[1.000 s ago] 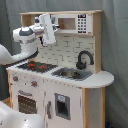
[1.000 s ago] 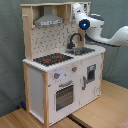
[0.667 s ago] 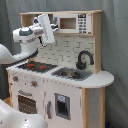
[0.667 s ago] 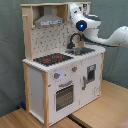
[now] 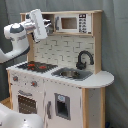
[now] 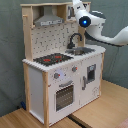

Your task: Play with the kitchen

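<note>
The tool (image 5: 50,23) hovers by the kitchen (image 5: 65,75) upper cabinets, at 12 o'clock above the hob (image 5: 36,65); its opening cannot be told.

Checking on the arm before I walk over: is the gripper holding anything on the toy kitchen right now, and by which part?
Cannot be told. The gripper is up at the kitchen's upper shelf, but whether it grips anything there does not show.

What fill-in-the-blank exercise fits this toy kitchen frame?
1. The faucet over the sink is coloured ____.
2. The rings on the hob are ____.
3. The end effector is up at the level of the ____ cabinets.
4. Below the knobs sits the ____ door.

Missing: black; red; upper; oven
</note>
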Motion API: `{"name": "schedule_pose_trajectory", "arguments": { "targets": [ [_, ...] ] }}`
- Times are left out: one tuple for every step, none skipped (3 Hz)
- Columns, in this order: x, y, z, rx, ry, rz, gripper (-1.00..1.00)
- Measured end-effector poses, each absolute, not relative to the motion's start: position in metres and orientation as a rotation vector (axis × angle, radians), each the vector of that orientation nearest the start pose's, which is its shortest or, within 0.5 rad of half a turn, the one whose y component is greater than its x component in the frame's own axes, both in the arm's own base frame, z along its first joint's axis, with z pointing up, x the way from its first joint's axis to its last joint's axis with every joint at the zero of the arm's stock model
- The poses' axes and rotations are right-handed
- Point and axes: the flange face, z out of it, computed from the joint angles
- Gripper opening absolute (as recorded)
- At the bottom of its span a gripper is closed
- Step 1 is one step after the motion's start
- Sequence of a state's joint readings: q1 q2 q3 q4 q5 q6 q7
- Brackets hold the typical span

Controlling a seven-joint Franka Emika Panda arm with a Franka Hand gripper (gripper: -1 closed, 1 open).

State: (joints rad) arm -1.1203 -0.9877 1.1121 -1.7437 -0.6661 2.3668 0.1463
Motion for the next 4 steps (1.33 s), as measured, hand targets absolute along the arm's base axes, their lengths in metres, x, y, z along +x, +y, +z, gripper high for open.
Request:
{"name": "schedule_pose_trajectory", "arguments": {
  "targets": [
    [0.421,0.327,0.726,1.439,0.329,0.955,-1.0],
    [0.397,0.334,0.716,1.442,0.335,0.943,-1.0],
    [0.392,0.337,0.713,1.44,0.34,0.941,-1.0],
    [0.388,0.34,0.71,1.437,0.345,0.939,1.0]
  ]
}}
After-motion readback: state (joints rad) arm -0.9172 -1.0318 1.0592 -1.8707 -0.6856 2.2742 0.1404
